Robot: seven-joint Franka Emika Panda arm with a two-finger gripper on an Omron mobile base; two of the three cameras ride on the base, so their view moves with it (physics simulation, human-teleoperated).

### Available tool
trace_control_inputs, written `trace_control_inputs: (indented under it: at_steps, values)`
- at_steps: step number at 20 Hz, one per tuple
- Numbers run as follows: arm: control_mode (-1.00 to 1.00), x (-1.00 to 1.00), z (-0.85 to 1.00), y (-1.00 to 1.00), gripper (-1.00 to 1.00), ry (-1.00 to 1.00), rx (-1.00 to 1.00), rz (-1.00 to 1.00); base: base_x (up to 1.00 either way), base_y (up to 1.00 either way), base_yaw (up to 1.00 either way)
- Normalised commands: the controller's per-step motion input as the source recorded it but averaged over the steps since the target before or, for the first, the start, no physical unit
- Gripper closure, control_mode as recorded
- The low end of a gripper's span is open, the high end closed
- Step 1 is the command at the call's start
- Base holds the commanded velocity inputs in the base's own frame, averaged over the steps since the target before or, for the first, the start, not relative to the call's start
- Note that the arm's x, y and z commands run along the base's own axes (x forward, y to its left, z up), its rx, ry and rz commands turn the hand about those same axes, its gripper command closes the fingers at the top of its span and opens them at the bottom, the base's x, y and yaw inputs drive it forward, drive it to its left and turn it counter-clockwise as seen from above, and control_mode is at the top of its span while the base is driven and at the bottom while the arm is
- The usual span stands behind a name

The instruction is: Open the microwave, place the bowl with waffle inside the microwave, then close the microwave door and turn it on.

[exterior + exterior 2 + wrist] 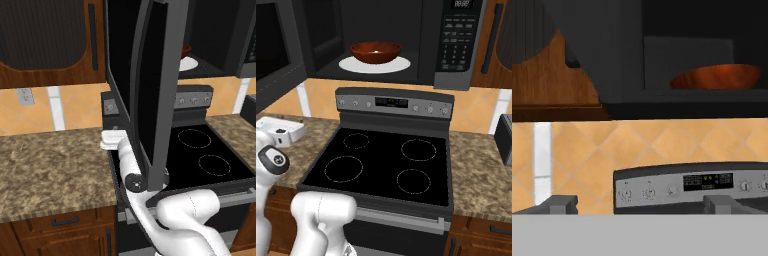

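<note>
hiding waffle [376, 51] within bowl [376, 52], microwave door [150, 85] ajar

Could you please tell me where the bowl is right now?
The bowl sits on the white round plate inside the open microwave, above the stove, left of the keypad.

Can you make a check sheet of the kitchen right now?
Surface: speckled counter beside a black stove.
Job's things: microwave open; bowl on its white plate, inside; door swung wide.
Clutter: grey box on the counter.
Gripper: gripper low by the stove's knobs, jaws wide apart, nothing between them.
Cables: nothing seen.
Surroundings: wooden cabinets, orange tiled wall.
</note>
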Motion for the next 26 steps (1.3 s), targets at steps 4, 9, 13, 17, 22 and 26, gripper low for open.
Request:
trace_control_inputs:
  at_steps: [4,9,13,17,22,26]
  values:
    - [-1.00,-0.37,0.00,0.55,-1.00,0.00,-0.09,0.00,0.00,0.00,0.00]
    - [-1.00,-0.21,0.00,0.53,-1.00,0.00,-0.09,0.00,0.00,0.00,0.00]
    - [-1.00,-0.24,0.00,0.47,-1.00,0.00,-0.04,0.00,0.00,0.00,0.00]
    - [-1.00,-0.52,0.00,0.45,-1.00,-0.01,-0.04,-0.06,0.00,0.00,0.00]
    - [-1.00,-0.61,0.09,0.37,-1.00,-0.02,-0.03,-0.09,0.00,0.00,0.00]
    - [-1.00,-0.26,0.37,0.10,-1.00,-0.08,-0.05,-0.19,0.00,0.00,0.00]
